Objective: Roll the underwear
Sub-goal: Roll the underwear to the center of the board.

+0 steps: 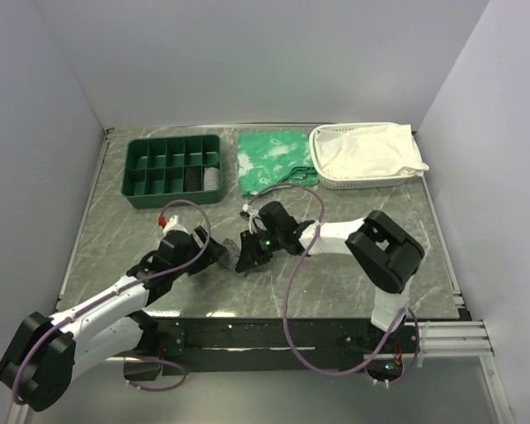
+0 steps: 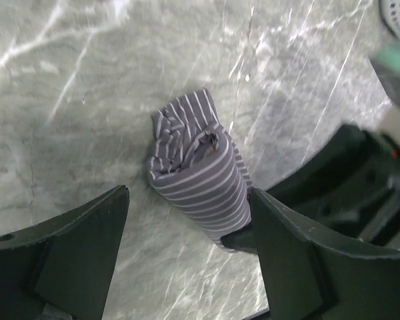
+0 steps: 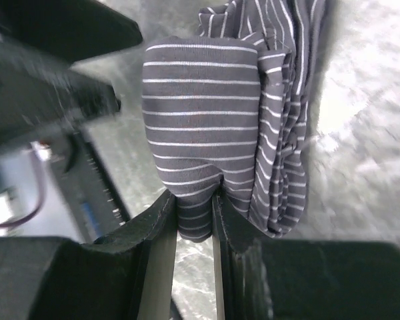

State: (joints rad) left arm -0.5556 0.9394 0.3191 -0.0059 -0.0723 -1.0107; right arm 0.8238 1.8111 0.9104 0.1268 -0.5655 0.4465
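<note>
Pinched between the two dark fingers of the right hand (image 3: 195, 207) is the lower edge of the underwear (image 3: 207, 113), a grey pinstriped bundle already wound into a short, fat roll, with looser folds bunched along one side. The left hand (image 2: 189, 200) is beside the same roll with its fingers apart: both fingers stand clear of it. A speck of orange-red tag shows in the coil's end. The roll lies on the tabletop (image 1: 115, 230) at centre, just ahead of both arms. The rolling looks nearly finished, and this seems to be the tidying step. The next move probably calls for the left hand to steady the roll while the right lets go cleanly, so the layers do not spring open. The surface is grey marbled stone. Along its far edge sit a green compartment tray (image 1: 173, 202), a green white-patterned cloth (image 1: 272, 159) and a white basket (image 1: 371, 183) holding a white cloth (image 1: 367, 150). Plain pale walls (image 1: 265, 62) close in three sides.
</note>
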